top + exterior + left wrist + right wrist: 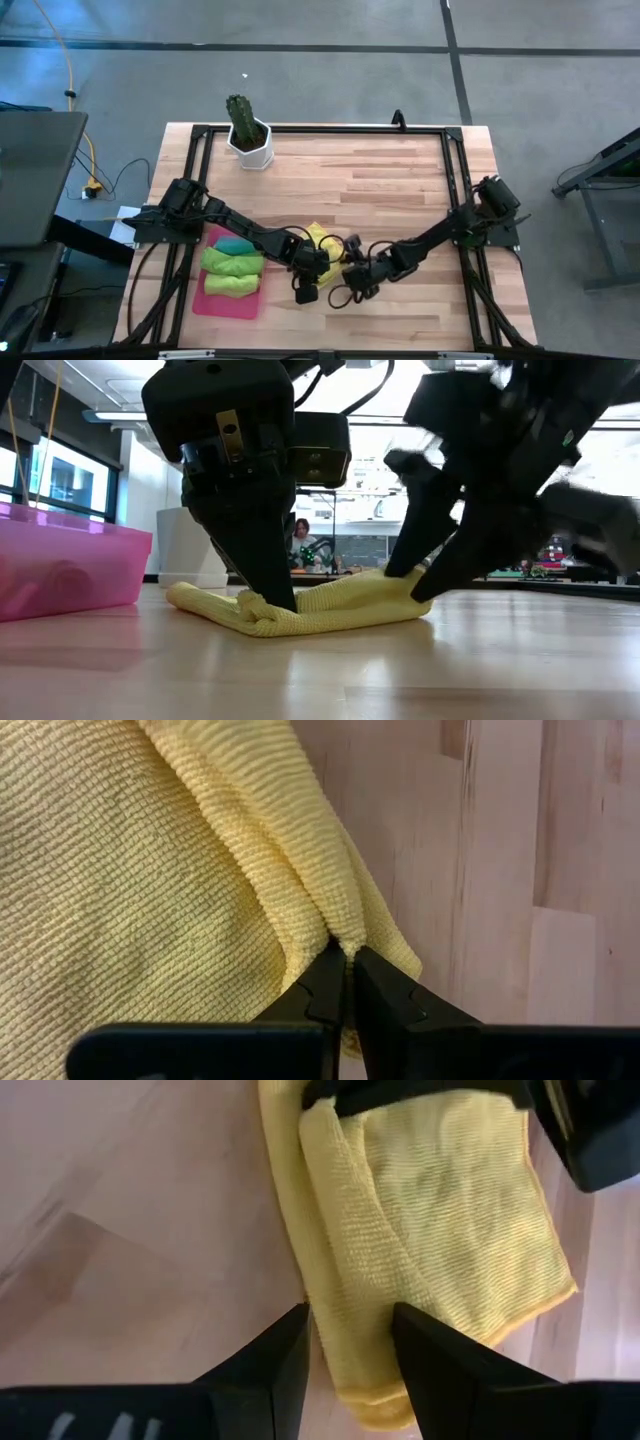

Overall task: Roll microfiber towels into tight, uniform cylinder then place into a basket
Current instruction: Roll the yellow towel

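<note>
The left gripper (345, 955) is pinched tight on a fold of the soft yellow ribbed microfiber towel (150, 890) on the wooden table (400, 180) — the right gripper (350, 1330) stands part-open, its jaws straddling the towel's rolled edge.

The worktop (400, 180) fills the middle of the high view. A potted cactus (247, 133) stands near its upper left corner. The basket (225, 303) lies at the lower left of the worktop, with three rolled towels (233, 265) inside it, one above another in the frame. Just right of the basket, at lower centre, a loose towel (322, 240) lies flat on the worktop. The left pincer (308, 268) sits on that towel's lower left part, pinching a fold of it. The right pincer (353, 272) is just beside it on the right, its fingers straddling the towel's edge.
</note>
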{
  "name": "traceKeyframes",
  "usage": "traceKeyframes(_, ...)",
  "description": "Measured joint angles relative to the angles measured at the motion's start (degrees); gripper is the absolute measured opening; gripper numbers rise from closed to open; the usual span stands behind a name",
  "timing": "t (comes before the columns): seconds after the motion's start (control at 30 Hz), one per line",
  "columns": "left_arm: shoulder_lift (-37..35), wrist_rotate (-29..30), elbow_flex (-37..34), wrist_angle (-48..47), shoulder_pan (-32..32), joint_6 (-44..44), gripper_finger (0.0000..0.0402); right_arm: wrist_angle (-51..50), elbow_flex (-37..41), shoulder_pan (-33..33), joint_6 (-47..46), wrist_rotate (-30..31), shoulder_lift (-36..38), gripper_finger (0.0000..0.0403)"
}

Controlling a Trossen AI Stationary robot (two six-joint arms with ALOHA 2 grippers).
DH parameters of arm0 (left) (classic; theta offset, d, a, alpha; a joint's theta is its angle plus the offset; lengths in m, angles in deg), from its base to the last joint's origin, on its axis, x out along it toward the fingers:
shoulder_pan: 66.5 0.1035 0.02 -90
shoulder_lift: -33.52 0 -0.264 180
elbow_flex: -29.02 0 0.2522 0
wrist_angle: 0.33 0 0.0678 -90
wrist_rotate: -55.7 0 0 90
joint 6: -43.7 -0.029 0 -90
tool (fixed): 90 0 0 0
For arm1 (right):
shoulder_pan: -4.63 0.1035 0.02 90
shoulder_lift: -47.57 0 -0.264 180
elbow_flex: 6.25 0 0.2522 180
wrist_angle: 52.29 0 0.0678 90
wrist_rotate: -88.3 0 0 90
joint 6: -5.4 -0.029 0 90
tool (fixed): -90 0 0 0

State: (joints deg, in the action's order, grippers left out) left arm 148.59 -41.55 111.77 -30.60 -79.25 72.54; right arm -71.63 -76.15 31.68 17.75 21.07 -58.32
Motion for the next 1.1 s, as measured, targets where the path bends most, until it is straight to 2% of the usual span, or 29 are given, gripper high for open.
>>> traceKeyframes(0.17, 0.02, -0.67, -0.02, 0.03, 0.0, 0.1, 0.001, -0.83, -0.12, -2.22, 0.19, -2.63, -2.36, 0.0138)
traceKeyframes(0.43, 0.02, -0.9, -0.02, 0.05, 0.0, 1.17, 0.001, -1.02, -0.2, -2.66, -1.85, -3.2, -3.45, 0.0133)
traceKeyframes(0.63, -0.22, -1.38, -0.02, 0.2, 0.37, 1.11, 0.0016, -4.13, -0.31, -3.76, -7.91, -6.3, -3.5, 0.008)
traceKeyframes(0.83, -2.17, -1.28, -0.28, -1.36, 0.37, -1.86, 0.0053, -4.69, -0.31, -4.39, -12.7, -9.35, -3.52, 0.0009)
traceKeyframes(1.1, -6.57, -1.07, -0.26, -9.47, 0.2, -1.89, 0.0121, -4.64, -0.2, -4.39, -18.65, -10.62, -3.34, 0.0003)
